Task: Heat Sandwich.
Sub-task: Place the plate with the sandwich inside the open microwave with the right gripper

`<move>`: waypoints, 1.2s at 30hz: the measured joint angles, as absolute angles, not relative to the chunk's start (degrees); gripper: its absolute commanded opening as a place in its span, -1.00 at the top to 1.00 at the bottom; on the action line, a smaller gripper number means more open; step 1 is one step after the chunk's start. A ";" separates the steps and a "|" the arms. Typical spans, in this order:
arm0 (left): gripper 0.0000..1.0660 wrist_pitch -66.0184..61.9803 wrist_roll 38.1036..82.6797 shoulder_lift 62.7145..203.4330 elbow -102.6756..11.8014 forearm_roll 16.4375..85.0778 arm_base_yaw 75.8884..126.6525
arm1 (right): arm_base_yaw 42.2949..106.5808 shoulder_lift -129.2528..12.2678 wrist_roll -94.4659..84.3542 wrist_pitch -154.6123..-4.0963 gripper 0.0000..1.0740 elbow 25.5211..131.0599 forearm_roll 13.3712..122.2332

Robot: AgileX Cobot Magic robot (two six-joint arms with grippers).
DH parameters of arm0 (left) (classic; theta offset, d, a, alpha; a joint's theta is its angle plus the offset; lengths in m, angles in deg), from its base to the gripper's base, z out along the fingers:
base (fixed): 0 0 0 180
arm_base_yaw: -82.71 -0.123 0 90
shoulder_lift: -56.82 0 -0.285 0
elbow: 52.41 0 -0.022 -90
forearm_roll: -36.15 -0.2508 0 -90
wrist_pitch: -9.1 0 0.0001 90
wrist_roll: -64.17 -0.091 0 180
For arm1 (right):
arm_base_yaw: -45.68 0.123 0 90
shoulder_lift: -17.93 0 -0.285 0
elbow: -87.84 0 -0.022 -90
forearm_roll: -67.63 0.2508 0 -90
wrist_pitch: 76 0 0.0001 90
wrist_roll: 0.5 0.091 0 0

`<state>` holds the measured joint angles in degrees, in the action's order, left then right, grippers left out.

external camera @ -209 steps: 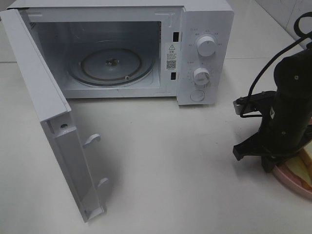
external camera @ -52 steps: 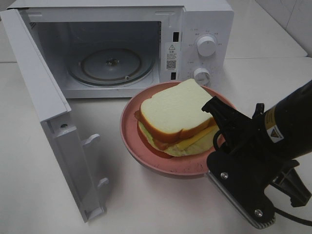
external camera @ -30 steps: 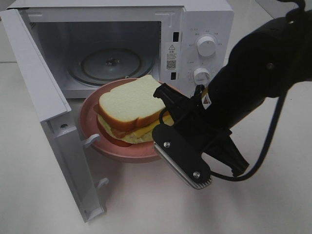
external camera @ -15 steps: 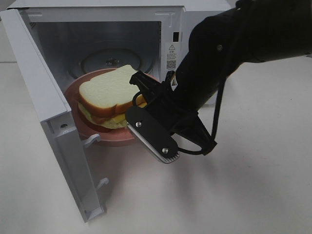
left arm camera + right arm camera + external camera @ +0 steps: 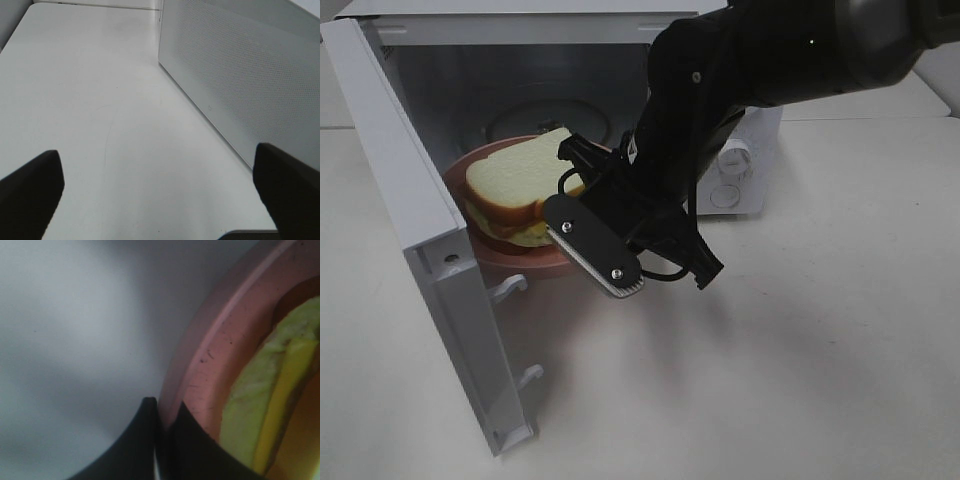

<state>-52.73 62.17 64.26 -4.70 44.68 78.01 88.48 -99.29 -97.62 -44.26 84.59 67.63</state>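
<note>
Over the last second the right claw [image 5: 576, 170], clenched on the pink plate's [image 5: 525, 263] rim, had carried the sandwich [image 5: 515, 172] from in front of the microwave [image 5: 520, 30] into its open mouth. It was nearly in, not yet set down. The left claw [image 5: 159, 197] hung released over the bench [image 5: 100, 100].

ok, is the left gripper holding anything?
No: in the left wrist view the left gripper stands wide open, with only the bare table showing between its fingers.
</note>
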 measured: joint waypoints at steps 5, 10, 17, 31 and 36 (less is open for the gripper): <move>-0.83 -52.73 62.17 64.26 -4.70 44.68 78.01 | 87.33 -101.41 -97.62 -43.34 1.00 88.15 67.63; -0.83 -52.73 62.17 64.26 -4.70 44.68 78.01 | 87.21 -103.70 -97.50 -41.11 1.00 92.39 67.29; -0.83 -52.73 62.17 64.26 -4.70 44.68 78.01 | 87.21 -107.02 -94.92 -39.91 1.00 97.89 65.34; -0.83 -52.73 62.17 64.26 -4.70 44.68 78.01 | 87.16 -114.81 -88.56 -35.44 0.98 110.78 62.24; -0.83 -52.73 62.17 64.26 -4.70 44.68 78.01 | 87.16 -117.28 -86.90 -33.26 0.98 115.25 61.90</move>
